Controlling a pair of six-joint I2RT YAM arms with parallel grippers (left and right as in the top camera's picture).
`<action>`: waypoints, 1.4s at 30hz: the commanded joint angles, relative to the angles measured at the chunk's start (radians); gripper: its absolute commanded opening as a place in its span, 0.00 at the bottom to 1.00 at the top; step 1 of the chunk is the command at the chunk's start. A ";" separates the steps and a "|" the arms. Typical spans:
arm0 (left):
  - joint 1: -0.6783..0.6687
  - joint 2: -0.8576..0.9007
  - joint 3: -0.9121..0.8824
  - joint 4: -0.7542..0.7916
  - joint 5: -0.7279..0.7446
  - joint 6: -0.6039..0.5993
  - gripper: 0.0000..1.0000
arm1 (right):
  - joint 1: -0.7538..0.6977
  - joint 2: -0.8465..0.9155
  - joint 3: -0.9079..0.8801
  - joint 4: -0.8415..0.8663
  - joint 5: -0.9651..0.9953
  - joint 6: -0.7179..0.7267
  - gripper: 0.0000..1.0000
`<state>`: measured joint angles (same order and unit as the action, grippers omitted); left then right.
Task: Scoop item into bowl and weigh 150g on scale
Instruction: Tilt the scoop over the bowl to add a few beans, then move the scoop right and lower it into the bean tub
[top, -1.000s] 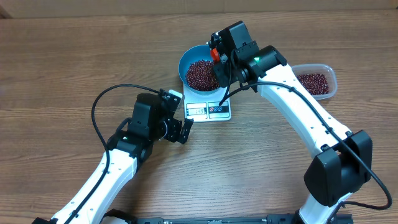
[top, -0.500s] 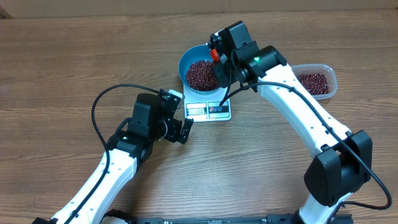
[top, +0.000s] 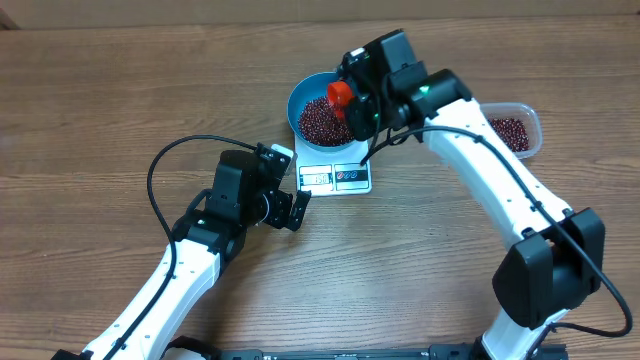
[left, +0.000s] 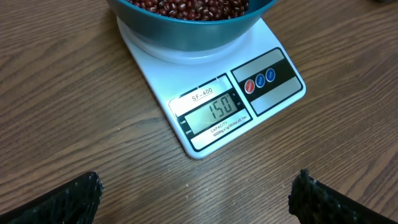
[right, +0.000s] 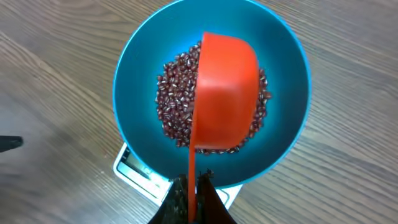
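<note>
- The blue bowl (top: 297, 100) stands on the far part of the white scale (top: 335, 178), in the middle of the wooden worktop (top: 100, 100). The display side of the scale stays uncovered, toward the robot.
- The beans (top: 318, 120) lie as a dark red-brown heap on the bottom of the bowl. The blue inner wall is bare all around above them.
- In the left wrist view the display (left: 214, 111) of the scale reads 150, and three red and blue round buttons (left: 260, 81) sit beside it.
- The right jaws are closed on the thin handle of an orange-red scoop (right: 224, 93), at the lower edge of the right wrist view.
- The scoop is held over the bowl, with its rounded back to the wrist camera, so it hides the middle of the heap. I cannot tell if it touches the beans.
- The left jaws are wide open and hold nothing. Both black fingertips (left: 68, 199) show at the lower corners of the left wrist view, apart from the scale.
- From overhead, the left jaws are just beside the near left corner of the scale, pointing toward it.
- A clear plastic tub (top: 536, 122) stands to the right of the bowl, well apart from it. It has a smaller portion of the same beans inside.
</note>
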<state>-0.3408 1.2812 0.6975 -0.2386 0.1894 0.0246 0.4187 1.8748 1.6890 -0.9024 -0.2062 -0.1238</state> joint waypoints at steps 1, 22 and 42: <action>-0.002 0.006 -0.004 0.004 -0.006 -0.010 1.00 | -0.071 -0.018 0.033 0.004 -0.251 0.021 0.04; -0.002 0.006 -0.004 0.004 -0.006 -0.010 1.00 | -0.750 -0.114 0.033 -0.186 -0.689 -0.023 0.04; -0.002 0.006 -0.004 0.004 -0.006 -0.010 1.00 | -0.373 -0.098 0.033 -0.353 0.675 0.162 0.04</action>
<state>-0.3408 1.2812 0.6975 -0.2386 0.1890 0.0246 0.0078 1.7870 1.6966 -1.2495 0.2653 -0.0120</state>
